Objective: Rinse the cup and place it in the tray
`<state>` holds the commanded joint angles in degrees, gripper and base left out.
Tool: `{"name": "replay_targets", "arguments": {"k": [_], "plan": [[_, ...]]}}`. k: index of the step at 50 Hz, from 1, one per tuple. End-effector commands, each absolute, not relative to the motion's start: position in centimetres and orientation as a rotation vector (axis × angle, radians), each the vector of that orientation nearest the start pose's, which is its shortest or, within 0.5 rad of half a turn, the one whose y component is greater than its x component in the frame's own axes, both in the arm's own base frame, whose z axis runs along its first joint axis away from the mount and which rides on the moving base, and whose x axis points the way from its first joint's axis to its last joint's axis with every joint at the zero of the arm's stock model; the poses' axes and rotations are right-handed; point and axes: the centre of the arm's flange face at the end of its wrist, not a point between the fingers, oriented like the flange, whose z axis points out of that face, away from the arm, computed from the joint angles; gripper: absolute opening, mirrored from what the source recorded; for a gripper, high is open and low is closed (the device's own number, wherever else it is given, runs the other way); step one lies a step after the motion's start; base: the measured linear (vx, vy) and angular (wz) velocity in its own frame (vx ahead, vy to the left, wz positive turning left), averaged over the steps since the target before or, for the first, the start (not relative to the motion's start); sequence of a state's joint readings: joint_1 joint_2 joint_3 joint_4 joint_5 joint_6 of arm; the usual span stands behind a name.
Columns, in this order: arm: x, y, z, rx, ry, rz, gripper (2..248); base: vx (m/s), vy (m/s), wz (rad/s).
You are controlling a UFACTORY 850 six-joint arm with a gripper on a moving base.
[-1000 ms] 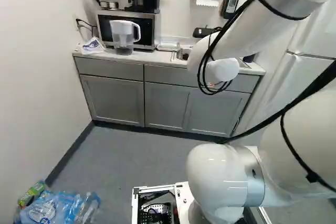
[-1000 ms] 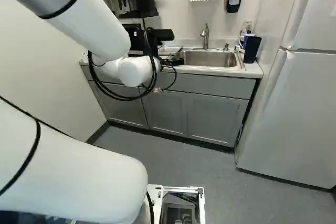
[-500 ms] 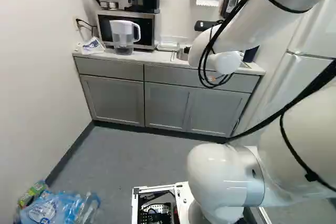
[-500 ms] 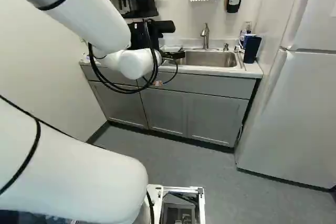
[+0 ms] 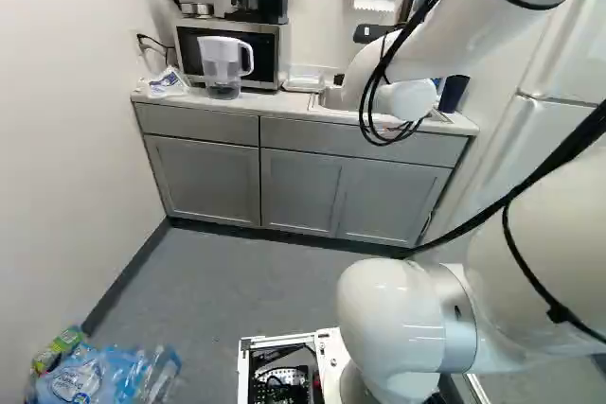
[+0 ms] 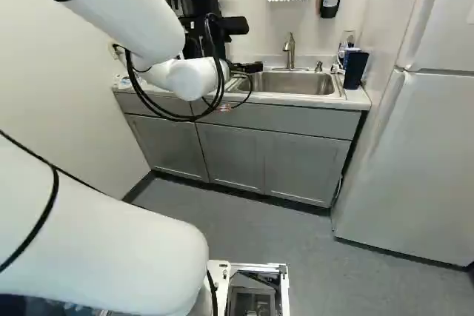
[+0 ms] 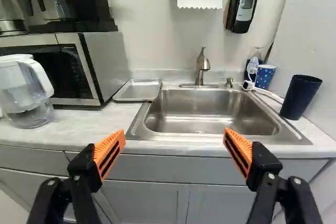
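Right base view: the arm (image 6: 141, 27) has been raised at upper left; the fingers (image 7: 108, 149) are spread, empty; the dark cup (image 6: 355, 69), upper right, must presumably be gripped first.

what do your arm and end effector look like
My arm is glossy white with thick, rounded segments and a silvery grey collar at a lower joint. Black cables run along it in loose loops, and black bands wrap around it. The end effector is black, with visible screws and two fingers carrying bright orange, ribbed, wedge-shaped pads.
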<state>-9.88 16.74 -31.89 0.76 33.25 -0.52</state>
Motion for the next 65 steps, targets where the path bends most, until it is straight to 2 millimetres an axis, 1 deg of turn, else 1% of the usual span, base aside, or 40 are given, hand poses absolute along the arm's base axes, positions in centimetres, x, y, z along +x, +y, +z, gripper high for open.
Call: {"name": "replay_targets", "arguments": {"k": [32,65], "plan": [[40.5,-7.4,58.4,-2.48,0.234,-2.105,247,0.0,0.0,0.0],[40.6,-7.4,61.3,-2.471,0.231,-2.113,247,0.0,0.0,0.0]]}}
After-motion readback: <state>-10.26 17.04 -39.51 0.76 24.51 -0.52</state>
